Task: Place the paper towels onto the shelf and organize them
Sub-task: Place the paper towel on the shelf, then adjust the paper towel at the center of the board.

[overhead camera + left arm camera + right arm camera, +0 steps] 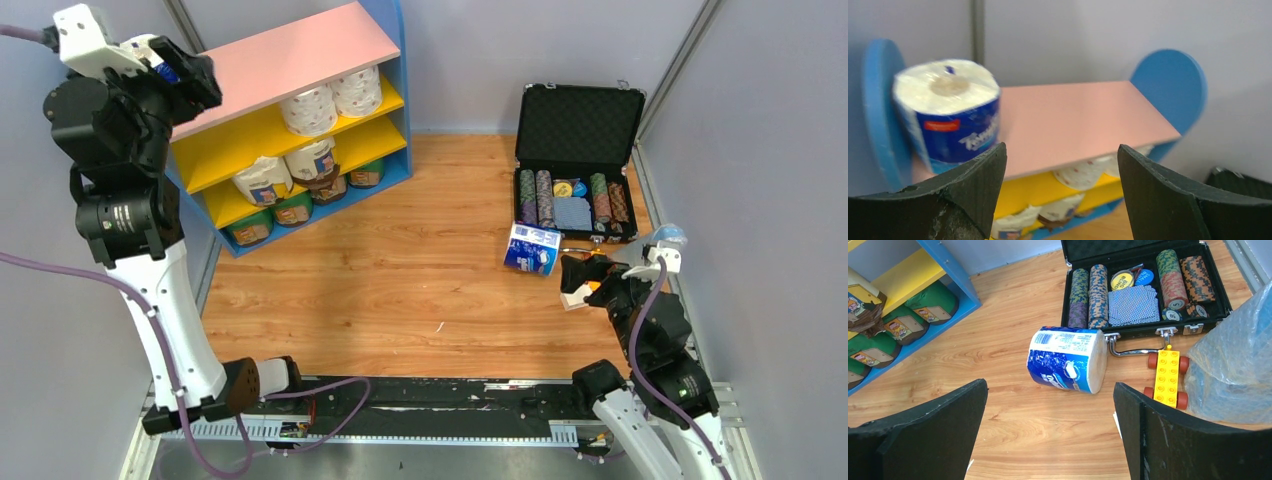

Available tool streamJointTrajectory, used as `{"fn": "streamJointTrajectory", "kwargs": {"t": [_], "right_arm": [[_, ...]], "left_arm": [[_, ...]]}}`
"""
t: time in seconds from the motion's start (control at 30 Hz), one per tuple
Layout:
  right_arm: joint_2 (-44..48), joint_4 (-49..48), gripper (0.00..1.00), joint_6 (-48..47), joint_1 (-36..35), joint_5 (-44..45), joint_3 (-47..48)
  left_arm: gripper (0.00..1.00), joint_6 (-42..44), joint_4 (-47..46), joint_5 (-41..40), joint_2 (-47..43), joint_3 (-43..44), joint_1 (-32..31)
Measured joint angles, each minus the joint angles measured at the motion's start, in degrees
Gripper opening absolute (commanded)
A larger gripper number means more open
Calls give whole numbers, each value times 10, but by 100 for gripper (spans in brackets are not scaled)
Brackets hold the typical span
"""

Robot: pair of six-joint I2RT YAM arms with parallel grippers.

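The shelf (300, 50) stands at the back left, with a pink top board, yellow inner boards and blue sides. Several paper towels sit on its tiers: white ones (310, 108) above, printed ones (262, 180) in the middle, green ones (250, 230) at the bottom. In the left wrist view a blue-white roll (948, 112) stands upright on the left end of the pink top (1073, 120). My left gripper (1062, 165) hovers just in front of it, open and empty. Another blue-white roll (1068, 366) lies on its side on the floor, ahead of my open right gripper (1050, 405).
An open black case (575, 130) with poker chip stacks sits at the back right, its handle close to the lying roll. A yellow toy brick car (1168, 377) and a clear plastic bag (1238, 375) lie right of that roll. Grey walls enclose the table.
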State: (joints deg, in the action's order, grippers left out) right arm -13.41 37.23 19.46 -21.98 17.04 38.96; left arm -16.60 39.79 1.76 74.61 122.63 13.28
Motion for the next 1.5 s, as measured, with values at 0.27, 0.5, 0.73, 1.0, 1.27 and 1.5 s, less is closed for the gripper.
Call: {"fn": "streamJointTrajectory", "kwargs": {"t": [0.27,0.5,0.73,1.0,1.27,1.5], "right_arm": [[-118,7,100,47,0,-17,60],[-261,-6,100,89,17,-35,73],[-324,-78,100,127,121,-126,28],[-323,-145,100,151,214,-228,-30],[-301,-161,100,160,243,-275,-63],[-204,-155,100,164,243,-304,-63]], "left_arm": [[88,-61,-72,123,-118,-231,-109],[89,-76,-110,147,-159,-424,-281],[92,-103,-226,137,-114,-588,-422],[92,-150,-432,137,74,-631,-524],[89,-234,-638,163,251,-625,-558],[88,-297,-754,196,378,-610,-572]]}}
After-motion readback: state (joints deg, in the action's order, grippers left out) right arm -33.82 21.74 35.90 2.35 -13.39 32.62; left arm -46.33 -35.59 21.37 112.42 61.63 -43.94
